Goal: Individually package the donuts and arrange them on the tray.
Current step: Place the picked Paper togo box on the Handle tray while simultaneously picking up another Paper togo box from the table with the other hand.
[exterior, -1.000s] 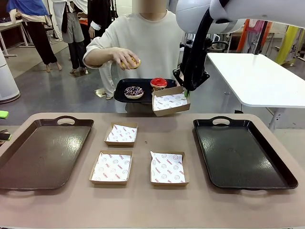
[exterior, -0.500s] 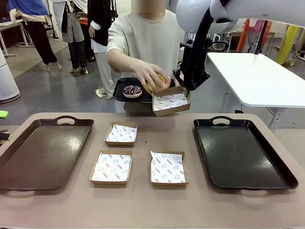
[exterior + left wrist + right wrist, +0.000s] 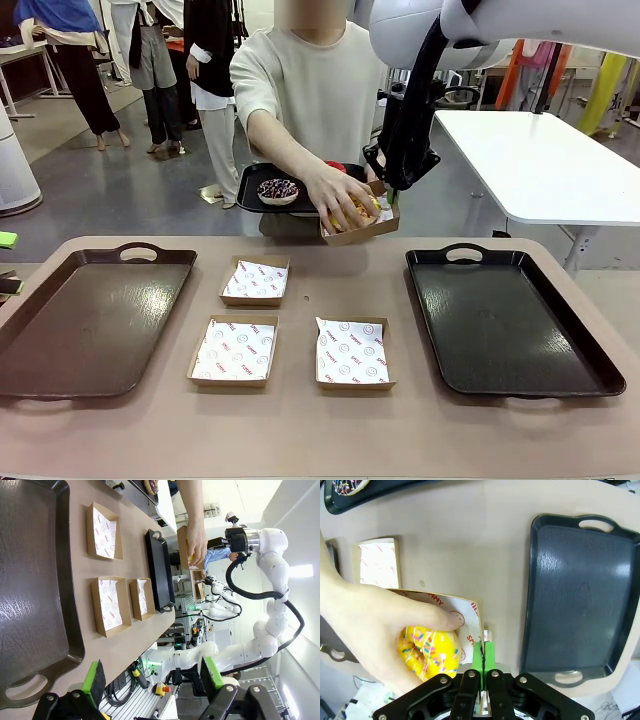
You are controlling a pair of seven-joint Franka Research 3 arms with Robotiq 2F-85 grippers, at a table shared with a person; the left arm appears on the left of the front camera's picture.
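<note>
Your right jaws are pinched fully together on the wall of a paper-lined box (image 3: 352,236), holding it in the air beyond the far edge of the tabletop (image 3: 300,430), right in front of the person. In the right wrist view you can see the green pads (image 3: 489,656) meeting on the box's rim. The person's hand (image 3: 335,190) is over the box with its fingers around the yellow donut (image 3: 432,652), which sits inside on the printed paper.

Just to picture left of the box is a small tray (image 3: 250,185) on the person's side. It carries the sprinkled donut (image 3: 278,190), with the red donut (image 3: 335,166) partly hidden behind the hand.

Your left jaws stand wide apart and hold nothing. Their pads (image 3: 94,682) hang above the near edge of the tabletop, beside the handle of the left tray (image 3: 90,320).

Three empty boxes (image 3: 235,350) lie between that tray and the right tray (image 3: 510,320), two nearer you and one farther back. Neither large tray has a donut on it
</note>
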